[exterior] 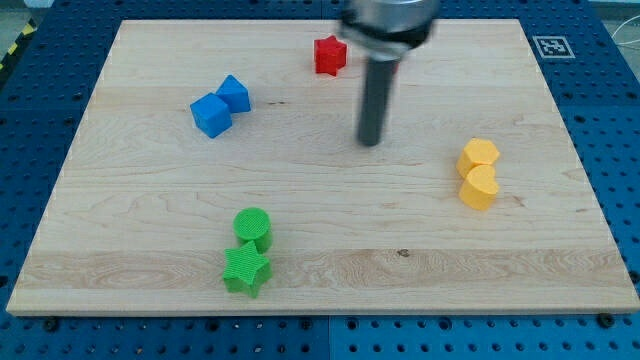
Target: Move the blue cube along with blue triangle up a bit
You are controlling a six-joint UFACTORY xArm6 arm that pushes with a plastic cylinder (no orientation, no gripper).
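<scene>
The blue cube (210, 116) is seen in the upper left part of the wooden board (140, 250), and the blue triangle (234, 93) is pressed against its upper right side, so that the two blue blocks are touching and form one slanted pair. No other block is found close to them.

My tip (370, 141) is being swept over the board well to the view's right of the blue pair, a little lower than the cube, with bare wood between. The rod (376, 100) is held upright, and its upper end is blurred where it is joined to the arm's round head (390, 22) at the view's top. No jaws are carried by this arm, so nothing is clamped, and no block is touched by the tip.

A red star-shaped block (330, 55) is placed near the view's top, just left of the rod and above the tip. Two yellow blocks are stacked edge to edge near the view's right: a yellow hexagon (479, 154) above and a rounded yellow block (479, 187) below, touching. Near the view's bottom a green cylinder (253, 226) is seated directly above a green star (246, 270), and the two are in contact. The board is laid on a blue perforated table (40, 110)
</scene>
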